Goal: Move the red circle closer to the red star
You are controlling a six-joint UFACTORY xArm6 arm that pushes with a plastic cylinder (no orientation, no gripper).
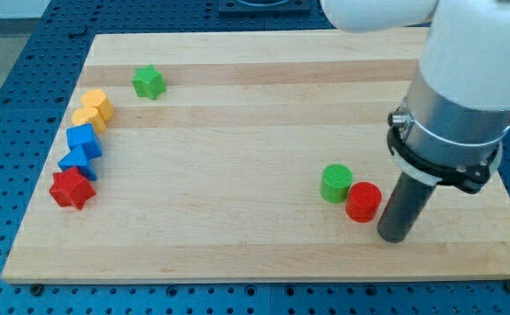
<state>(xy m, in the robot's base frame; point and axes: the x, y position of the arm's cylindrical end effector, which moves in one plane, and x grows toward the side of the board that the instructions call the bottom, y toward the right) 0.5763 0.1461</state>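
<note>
A pale wooden tabletop (263, 114) of glued planks, grain running left to right, lies on a blue perforated base (10, 79). My arm (464, 79), white shell over a grey metal collar, fills the view's top right and ends in a dark straight rod. I have no hand, so nothing is held; my tip (393, 236) rests on the tabletop just to the view's right of the red circle (363, 201), close beside it, contact not clear. That circle, a short matte cylinder, touches the green circle (336, 183) on its upper left. Far across at the view's left edge sits the red star (71, 187), with open wood between the two. Above the star, in a curved line, stand a blue block (78, 162), a blue cube (84, 140) and two yellow blocks (93, 109). A green star (149, 82) stands alone near the top left.
</note>
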